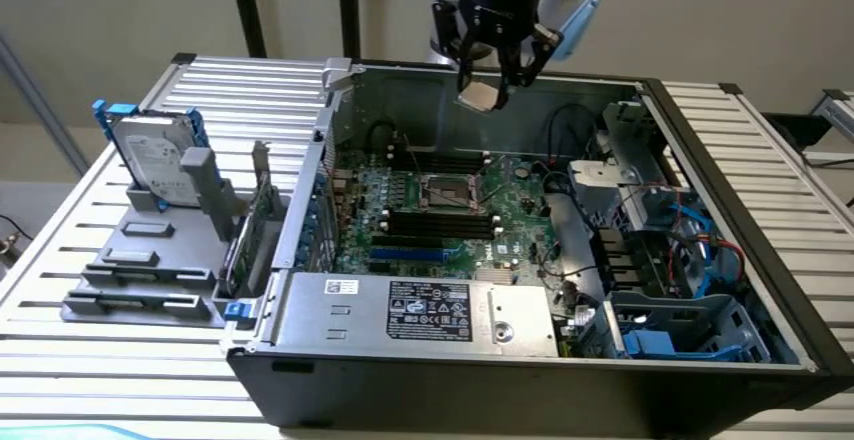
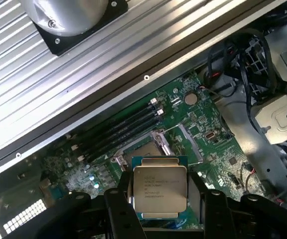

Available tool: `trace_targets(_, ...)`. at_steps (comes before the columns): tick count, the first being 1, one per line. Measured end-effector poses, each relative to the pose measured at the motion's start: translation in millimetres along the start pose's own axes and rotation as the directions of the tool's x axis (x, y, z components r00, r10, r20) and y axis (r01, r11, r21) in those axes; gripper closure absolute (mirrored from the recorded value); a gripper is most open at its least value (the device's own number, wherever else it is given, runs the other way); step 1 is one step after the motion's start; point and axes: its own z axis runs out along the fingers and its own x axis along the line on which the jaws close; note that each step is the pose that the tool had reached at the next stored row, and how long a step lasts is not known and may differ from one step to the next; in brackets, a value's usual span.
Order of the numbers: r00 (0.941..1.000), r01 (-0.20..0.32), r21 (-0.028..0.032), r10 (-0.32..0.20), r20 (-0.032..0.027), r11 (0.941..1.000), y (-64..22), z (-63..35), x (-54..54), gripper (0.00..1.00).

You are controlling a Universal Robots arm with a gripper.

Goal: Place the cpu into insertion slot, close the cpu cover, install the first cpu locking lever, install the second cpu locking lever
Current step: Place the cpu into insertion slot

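My gripper [image 1: 491, 80] hangs above the back wall of the open computer case [image 1: 534, 380]. It is shut on the cpu [image 1: 481, 96], a flat pale square. In the wrist view the cpu [image 2: 160, 186] sits between the two black fingers [image 2: 117, 209], printed face up, high over the green board. The insertion slot [image 1: 447, 195] is the black square socket in the middle of the board, well below the gripper. In the wrist view the slot [image 2: 143, 145] shows partly behind the cpu. Next to it stands the silvery cpu cover [image 2: 192, 142], swung open.
Long black memory slots [image 1: 441, 225] run beside the socket. A grey power supply box [image 1: 414, 310] fills the case front, and a blue drive cage [image 1: 681, 325] and cables [image 1: 694, 230] sit at the exterior view's right. A hard drive [image 1: 154, 165] stands on the slatted table [image 1: 80, 290].
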Motion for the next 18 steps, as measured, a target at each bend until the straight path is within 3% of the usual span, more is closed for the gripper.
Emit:
trace_targets(5,0.9960,-0.089,-0.0033,0.089,0.0074,0.9960,-0.5,6.2,-0.2,0.45)
trace_targets(9,0.9868,-0.161,-0.0058,0.161,0.0125,0.9869,-0.9,11.0,-0.4,0.45)
trace_targets(13,0.9737,-0.227,-0.0040,0.227,0.0135,0.9738,-1.3,15.2,-0.5,0.45)
trace_targets(18,0.9511,-0.309,-0.0003,0.309,0.0137,0.9512,-1.7,20.3,-0.7,0.45)
